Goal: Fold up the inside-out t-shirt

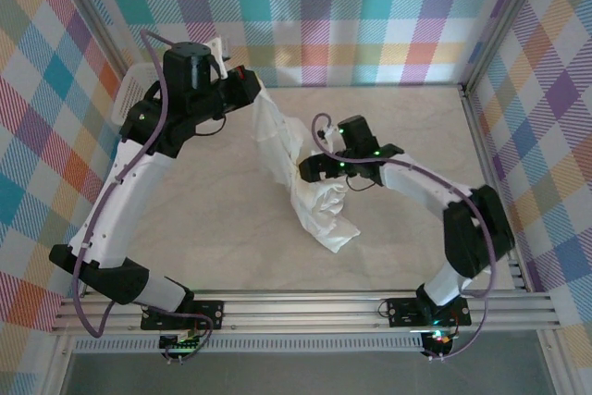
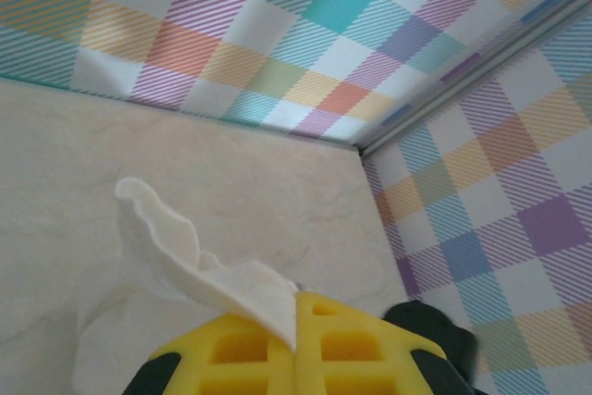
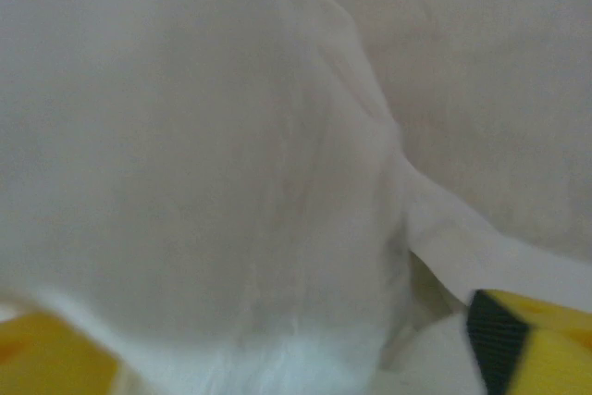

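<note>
A lab-style robot test cell: plaid walls (image 1: 370, 6) beyond the left tool (image 1: 252, 88), aluminium frame rail (image 1: 305, 307) behind it, marbled desk (image 1: 203, 219) beneath.

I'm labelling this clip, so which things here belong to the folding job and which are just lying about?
In the job: t-shirt; left gripper, shut on it; right gripper, open at it.
Lying about: white basket, far left.

**Plaid-walled cell, pale table**

A beige, faintly marbled tabletop (image 1: 203, 228) is enclosed on three sides by walls (image 1: 370, 16) of pastel plaid: teal, orange, purple, yellow, white. Silver metal posts (image 1: 504, 25) stand at the far corners; ribbed metal rails (image 1: 305, 307) run along the near edge. Light is soft and even.
</note>
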